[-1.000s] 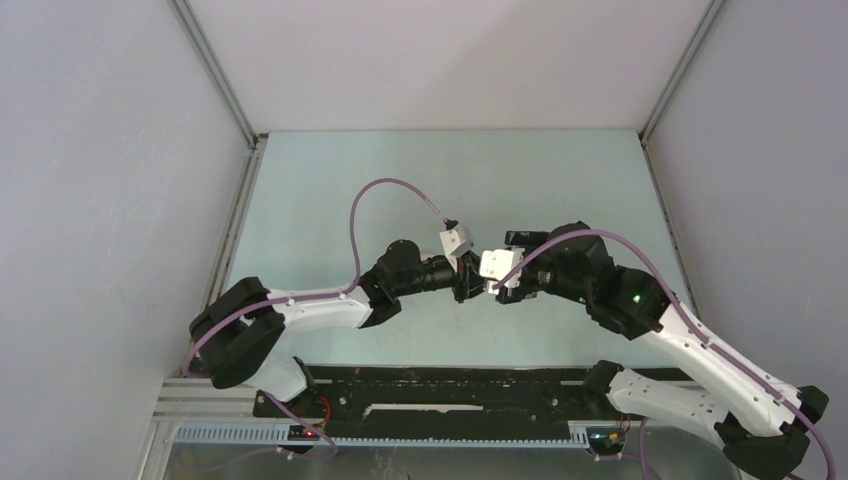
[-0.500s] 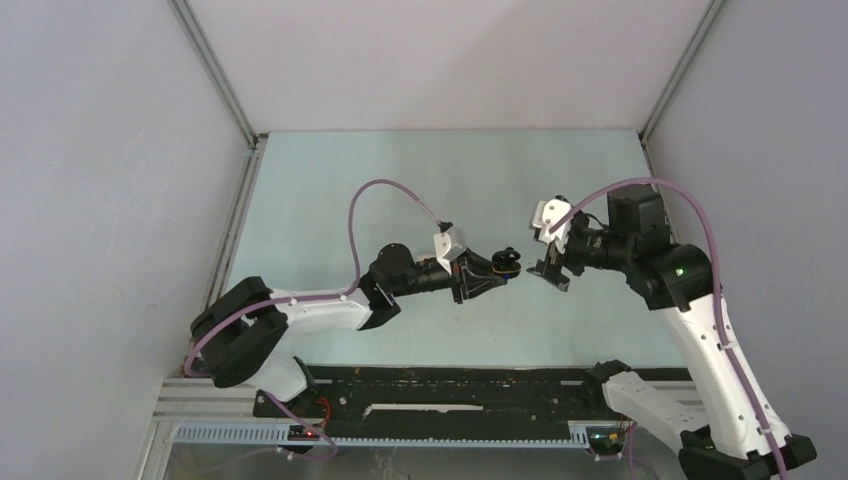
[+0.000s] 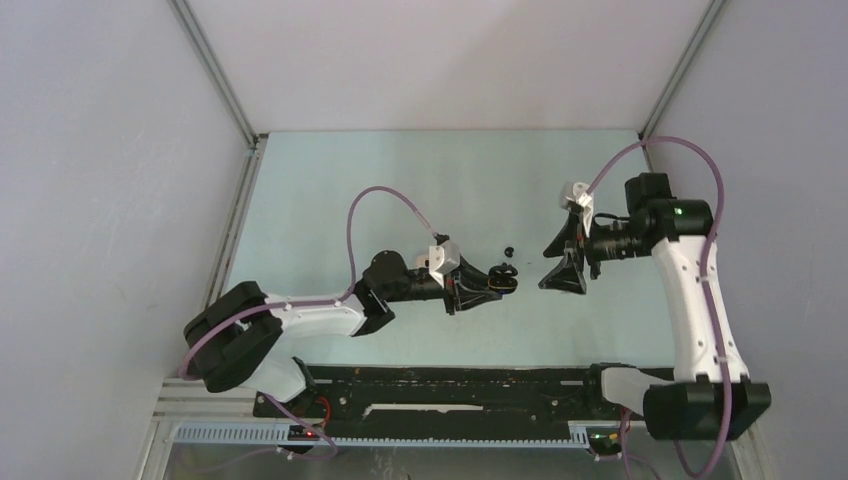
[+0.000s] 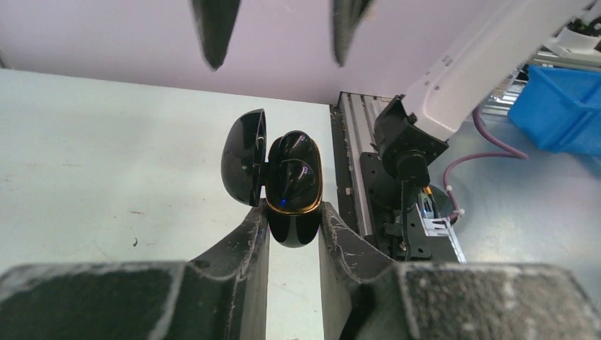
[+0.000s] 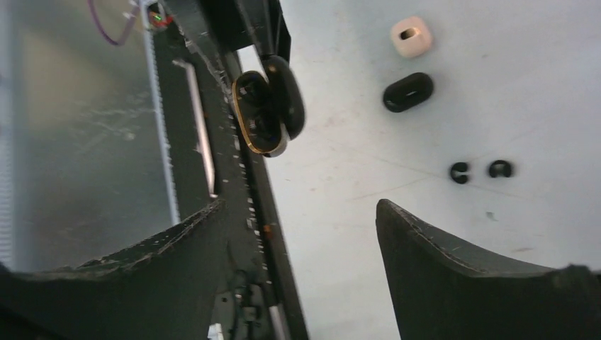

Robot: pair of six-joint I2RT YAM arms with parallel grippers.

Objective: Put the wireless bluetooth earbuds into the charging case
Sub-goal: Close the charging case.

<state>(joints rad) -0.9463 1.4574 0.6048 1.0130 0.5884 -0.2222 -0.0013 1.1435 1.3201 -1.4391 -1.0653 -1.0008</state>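
Open charging case [image 4: 293,177] between jaws of the left pincer [image 4: 293,221]

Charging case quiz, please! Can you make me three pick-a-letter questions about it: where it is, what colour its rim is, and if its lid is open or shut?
1. Where is the charging case?
A) lying flat on the table
B) pinched in the left end effector
C) tucked in a blue bin

2. What colour is the rim round its opening?
A) red
B) gold
C) white

3. How is its lid?
A) swung open
B) snapped shut
C) taken off

Answers:
1 B, because the left wrist view shows its bottom half squeezed there, off the table.
2 B, because a gold band rings the shiny black shell.
3 A, because the lid stands swung to one side, hinged to the body.
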